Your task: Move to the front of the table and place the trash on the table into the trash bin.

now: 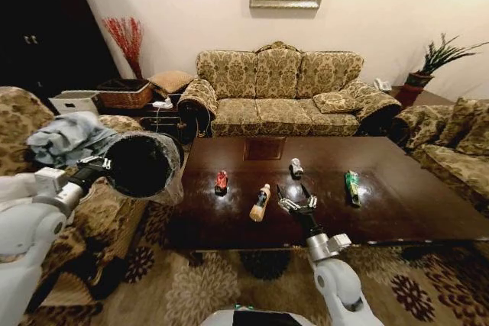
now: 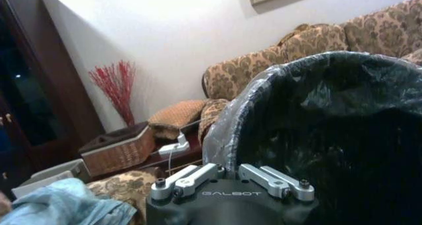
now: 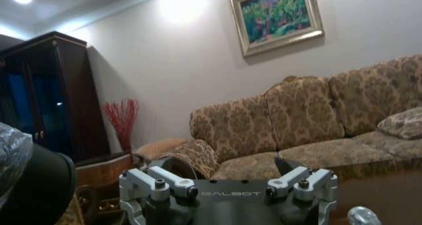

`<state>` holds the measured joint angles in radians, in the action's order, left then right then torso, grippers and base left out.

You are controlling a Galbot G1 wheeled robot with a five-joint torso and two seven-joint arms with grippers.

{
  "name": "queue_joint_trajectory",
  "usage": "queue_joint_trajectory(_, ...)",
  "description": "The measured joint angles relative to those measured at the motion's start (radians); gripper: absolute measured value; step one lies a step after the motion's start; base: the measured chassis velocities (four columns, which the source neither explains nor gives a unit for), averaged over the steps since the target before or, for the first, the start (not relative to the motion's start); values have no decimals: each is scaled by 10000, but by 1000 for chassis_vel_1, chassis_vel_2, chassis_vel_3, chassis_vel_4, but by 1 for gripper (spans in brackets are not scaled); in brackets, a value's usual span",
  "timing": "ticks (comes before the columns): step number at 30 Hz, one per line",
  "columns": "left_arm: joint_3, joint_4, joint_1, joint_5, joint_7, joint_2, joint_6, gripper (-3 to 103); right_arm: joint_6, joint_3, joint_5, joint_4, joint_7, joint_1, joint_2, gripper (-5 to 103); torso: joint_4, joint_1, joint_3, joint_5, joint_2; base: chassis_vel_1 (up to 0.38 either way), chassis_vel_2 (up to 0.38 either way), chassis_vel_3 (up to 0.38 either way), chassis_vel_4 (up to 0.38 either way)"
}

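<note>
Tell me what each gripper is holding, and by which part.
The left gripper holds the trash bin by its lined rim, tipped on its side beside the table. The right gripper is open over the table, holding nothing.

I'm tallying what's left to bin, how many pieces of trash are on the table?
4, all on the table: red can leftmost, tan bottle nearest the robot, silvery-white can behind it, green packet rightmost.
</note>
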<state>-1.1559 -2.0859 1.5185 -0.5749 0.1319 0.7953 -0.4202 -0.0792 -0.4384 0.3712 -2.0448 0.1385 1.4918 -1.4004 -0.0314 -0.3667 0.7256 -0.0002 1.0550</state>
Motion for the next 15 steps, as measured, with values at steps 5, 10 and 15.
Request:
queue_joint_trajectory(5, 6, 1, 3, 5, 0, -5, -1, 0, 6, 14, 6, 17, -8, -12, 2, 100, -1, -3, 2, -1, -2, -71, 92, 27, -36)
queue_joint_trajectory(10, 6, 1, 6, 7, 5, -6, 0, 0, 9, 15, 10, 17, -8, 1, 5, 100, -7, 26, -11, 1, 6, 0, 0, 0, 0)
queue_joint_trajectory(15, 6, 1, 7, 7, 9, -8, 0, 0, 9, 12, 14, 17, -10, 6, 6, 100, -6, 24, -9, 1, 8, 28, -31, -29, 32)
